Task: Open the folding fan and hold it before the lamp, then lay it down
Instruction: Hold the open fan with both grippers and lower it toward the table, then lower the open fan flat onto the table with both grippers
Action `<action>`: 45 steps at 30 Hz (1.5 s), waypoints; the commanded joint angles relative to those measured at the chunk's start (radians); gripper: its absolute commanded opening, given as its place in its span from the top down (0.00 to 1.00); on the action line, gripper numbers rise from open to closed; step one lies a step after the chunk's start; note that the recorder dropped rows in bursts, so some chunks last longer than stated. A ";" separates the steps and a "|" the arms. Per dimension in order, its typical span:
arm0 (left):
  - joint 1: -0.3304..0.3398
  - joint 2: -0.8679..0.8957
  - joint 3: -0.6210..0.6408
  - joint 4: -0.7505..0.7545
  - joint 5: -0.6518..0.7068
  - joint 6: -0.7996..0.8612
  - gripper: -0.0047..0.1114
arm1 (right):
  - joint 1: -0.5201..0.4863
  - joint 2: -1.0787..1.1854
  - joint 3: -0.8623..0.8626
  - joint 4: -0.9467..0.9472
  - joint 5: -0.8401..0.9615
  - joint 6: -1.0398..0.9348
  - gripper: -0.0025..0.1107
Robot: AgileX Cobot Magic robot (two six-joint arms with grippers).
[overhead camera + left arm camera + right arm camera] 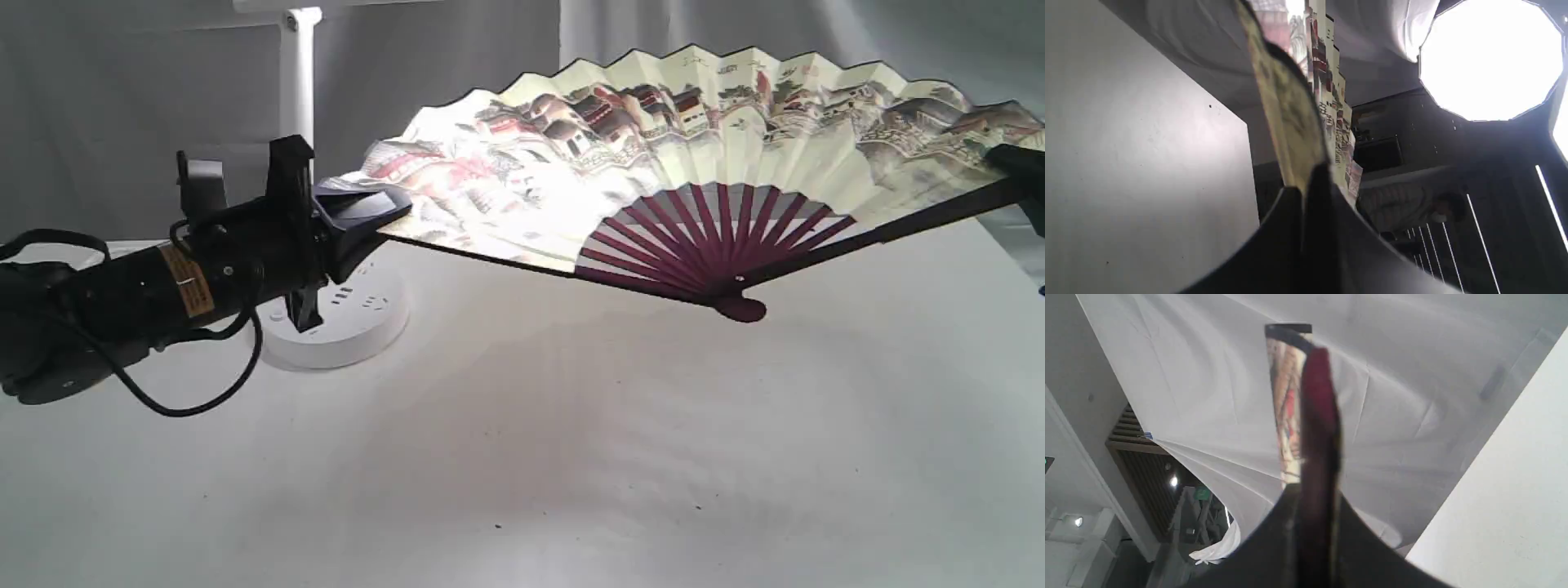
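Your left pincer (384, 214) is clamped on the 9 o'clock end of the folding fan (694, 139). Its jaws are closed over the outer guard and the first pleats. The left wrist view confirms it: both fingers are pressed flat against the leaf with no gap showing.

Your right pincer (1002, 160) holds the opposite guard at 3 o'clock, where the exterior view cuts most of it off. In the right wrist view the maroon guard runs straight out from between the closed jaws.

The fan is spread fully and held in the air between the two pincers, painted face toward the exterior camera. The pivot is at 6 o'clock and is its lowest point. It hangs well clear of the worktop (571, 457) and does not touch it.

The lamp (300, 90) stands at 10 o'clock in the scene, its post rising just behind your left pincer. Its round base sits directly beneath those fingers. The fan's 9 o'clock end is just beside the post and in front of it.

For room, a broad white stretch of worktop lies open at 6 o'clock below the fan. At 12 o'clock the scalloped top edge sits against the grey drape (457, 49), and the gap there is unclear. At 3 o'clock the leaf reaches the frame edge. A black cable (188, 404) hangs in the air from your left arm at 8 o'clock, near the lamp base.
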 commanded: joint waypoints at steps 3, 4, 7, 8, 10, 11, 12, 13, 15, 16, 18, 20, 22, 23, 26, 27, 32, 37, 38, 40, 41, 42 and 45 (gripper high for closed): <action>0.019 -0.002 0.010 0.014 0.008 0.043 0.96 | 0.021 -0.008 -0.002 0.044 0.017 -0.005 0.98; 0.019 -0.002 0.010 0.023 0.008 0.043 0.96 | 0.026 -0.008 -0.002 0.044 0.017 -0.005 0.98; 0.019 -0.002 0.010 0.042 -0.006 0.039 0.96 | 0.038 -0.008 -0.002 0.031 0.017 -0.005 0.98; 0.019 -0.002 0.015 0.042 -0.019 0.039 0.96 | 0.038 -0.008 -0.002 0.025 0.017 -0.005 0.98; 0.019 -0.005 0.035 0.028 -0.038 0.039 0.96 | 0.038 -0.008 -0.002 0.020 0.017 -0.005 0.98; 0.019 -0.009 0.049 0.018 -0.045 0.043 0.96 | 0.036 -0.008 -0.002 0.017 0.017 -0.005 0.98; 0.019 -0.015 0.066 0.012 -0.043 0.056 0.96 | 0.036 -0.008 -0.002 0.015 0.017 -0.005 0.98; 0.019 -0.018 0.081 0.007 -0.043 0.075 0.96 | 0.036 -0.008 -0.002 0.012 0.017 -0.005 0.98; 0.019 -0.021 0.103 0.007 -0.054 0.077 0.96 | 0.038 -0.008 -0.002 0.005 0.017 -0.005 0.98; 0.019 -0.023 0.110 0.007 -0.069 0.080 0.96 | 0.038 -0.008 -0.002 0.000 0.017 -0.005 0.98; 0.019 -0.030 0.120 0.002 -0.093 0.080 0.96 | 0.038 -0.008 -0.002 -0.009 0.017 -0.005 0.98; 0.019 -0.031 0.120 0.002 -0.096 0.080 0.96 | 0.038 -0.008 0.000 -0.018 0.017 -0.005 0.98; 0.019 -0.031 0.120 0.006 -0.095 0.080 0.96 | 0.038 -0.008 0.021 0.000 0.017 -0.005 0.98; 0.019 -0.031 0.122 0.008 -0.095 0.080 0.96 | 0.038 -0.008 0.038 0.016 0.017 -0.005 0.98; 0.019 -0.034 0.159 -0.018 -0.112 0.109 0.96 | 0.038 -0.008 0.072 0.027 0.017 -0.017 0.98; 0.019 -0.037 0.173 -0.031 -0.119 0.128 0.96 | 0.039 -0.008 0.079 0.027 0.017 -0.025 0.98; 0.021 -0.057 0.250 -0.072 -0.150 0.197 0.96 | 0.073 -0.008 0.079 0.009 0.017 -0.025 0.98; 0.049 -0.099 0.309 -0.087 -0.164 0.212 0.96 | 0.121 -0.008 0.079 0.019 0.017 -0.025 0.98; 0.058 -0.109 0.326 -0.087 -0.164 0.219 0.96 | 0.128 -0.008 0.079 0.020 0.017 -0.025 0.98; 0.074 -0.122 0.355 -0.095 -0.164 0.238 0.96 | 0.143 -0.008 0.079 0.029 0.017 -0.025 0.98; 0.084 -0.126 0.377 -0.103 -0.164 0.256 0.96 | 0.146 -0.008 0.079 0.032 0.017 -0.025 0.98; 0.097 -0.128 0.394 -0.107 -0.164 0.265 0.96 | 0.151 -0.008 0.079 0.034 0.017 -0.025 0.98; 0.134 -0.131 0.433 -0.109 -0.164 0.282 0.96 | 0.161 -0.008 0.079 0.036 0.017 -0.025 0.98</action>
